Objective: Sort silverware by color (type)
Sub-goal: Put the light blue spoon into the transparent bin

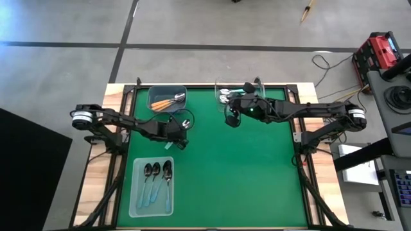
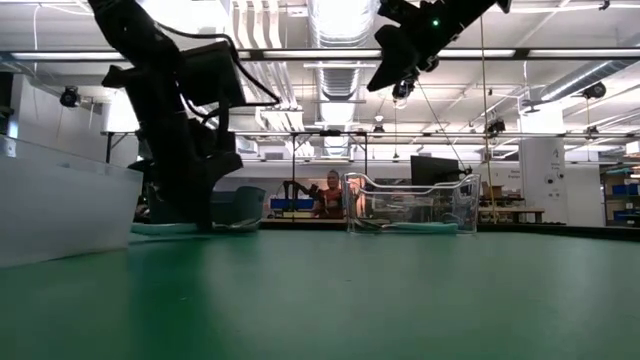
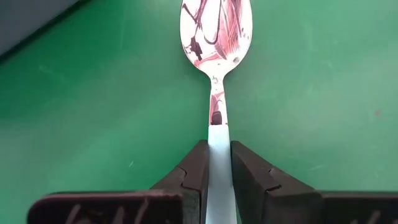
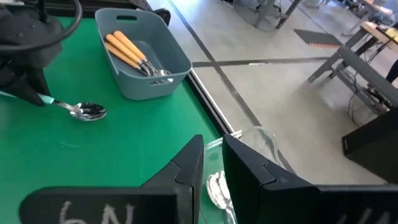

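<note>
Green mat [image 1: 244, 167] holds grey bin [image 1: 158, 94], clear bin [image 1: 260, 85], pale tray [image 1: 138, 202].

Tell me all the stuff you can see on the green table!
Grey-blue bin: one, back left; holds orange-handled spoons, count unclear.
Clear bin: one, back middle; silver spoon bowls inside.
Pale tray: one, front left; holds four dark-bowled spoons with light-blue handles.
Teal-handled spoon: one, silver bowl, on the mat in front of the grey-blue bin.
Left gripper: shut on the teal-handled spoon's handle.
Right gripper: empty, raised near the clear bin.
</note>
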